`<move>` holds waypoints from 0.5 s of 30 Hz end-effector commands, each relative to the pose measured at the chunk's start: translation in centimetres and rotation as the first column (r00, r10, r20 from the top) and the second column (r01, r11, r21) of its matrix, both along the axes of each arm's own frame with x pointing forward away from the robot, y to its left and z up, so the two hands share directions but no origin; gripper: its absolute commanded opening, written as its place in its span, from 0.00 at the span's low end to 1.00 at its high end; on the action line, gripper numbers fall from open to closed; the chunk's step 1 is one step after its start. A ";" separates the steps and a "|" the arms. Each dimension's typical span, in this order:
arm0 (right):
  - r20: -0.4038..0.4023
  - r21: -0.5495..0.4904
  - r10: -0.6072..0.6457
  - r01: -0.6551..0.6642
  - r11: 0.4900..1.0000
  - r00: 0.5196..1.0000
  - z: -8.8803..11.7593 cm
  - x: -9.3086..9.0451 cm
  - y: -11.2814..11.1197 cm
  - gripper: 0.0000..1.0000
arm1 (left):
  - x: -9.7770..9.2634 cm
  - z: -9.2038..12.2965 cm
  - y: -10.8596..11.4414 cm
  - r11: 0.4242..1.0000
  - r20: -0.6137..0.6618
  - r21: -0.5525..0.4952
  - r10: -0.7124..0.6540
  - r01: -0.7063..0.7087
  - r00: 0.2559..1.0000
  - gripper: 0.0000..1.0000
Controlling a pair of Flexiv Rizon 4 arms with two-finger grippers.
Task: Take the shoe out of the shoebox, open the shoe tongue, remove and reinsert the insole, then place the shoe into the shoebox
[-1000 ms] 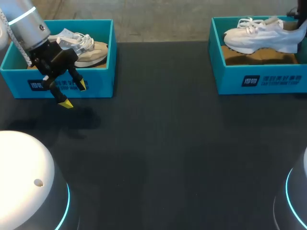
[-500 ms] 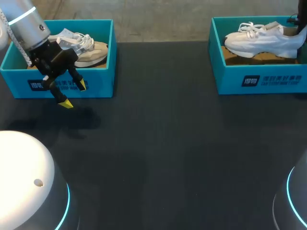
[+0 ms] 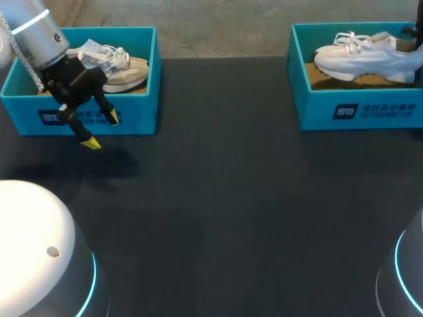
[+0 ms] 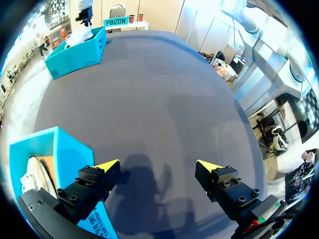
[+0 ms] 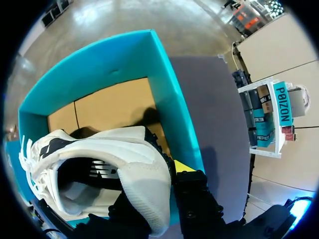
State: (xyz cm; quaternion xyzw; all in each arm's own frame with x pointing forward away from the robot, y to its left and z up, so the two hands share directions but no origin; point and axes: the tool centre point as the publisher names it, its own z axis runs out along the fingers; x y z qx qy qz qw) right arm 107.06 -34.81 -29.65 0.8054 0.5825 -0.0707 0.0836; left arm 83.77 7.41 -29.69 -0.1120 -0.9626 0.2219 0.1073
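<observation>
A white shoe lies low inside the teal shoebox at the far right, toe pointing toward the table's middle. My right gripper comes in at the view's right edge and is shut on the shoe's heel. In the right wrist view the heel collar sits between the fingers. One yellow tip shows outside the heel; the other finger is hidden by the shoe. The box's cardboard floor lies ahead of the gripper. My left gripper hangs open and empty over the table, in front of the left box.
A second teal shoebox at the far left holds a beige shoe; its wall stands beside my left gripper. The dark table stretches between the two boxes.
The white shoe has moved to the right and sunk lower into the right shoebox, still held at the heel by my right gripper. The left arm has kept still.
</observation>
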 end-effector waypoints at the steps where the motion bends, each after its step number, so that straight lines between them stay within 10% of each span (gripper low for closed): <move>1: 0.009 0.003 0.002 -0.002 1.000 1.000 -0.2 -1.0 0.0 0.00 | 0.0 -0.1 0.1 1.000 0.001 -0.001 -0.001 0.001 1.000 1.00; 15: -0.006 0.018 0.022 -0.022 1.000 1.000 -1.3 -3.2 -0.2 0.00 | 0.0 -0.1 0.1 1.000 0.001 -0.001 -0.001 0.001 1.000 1.00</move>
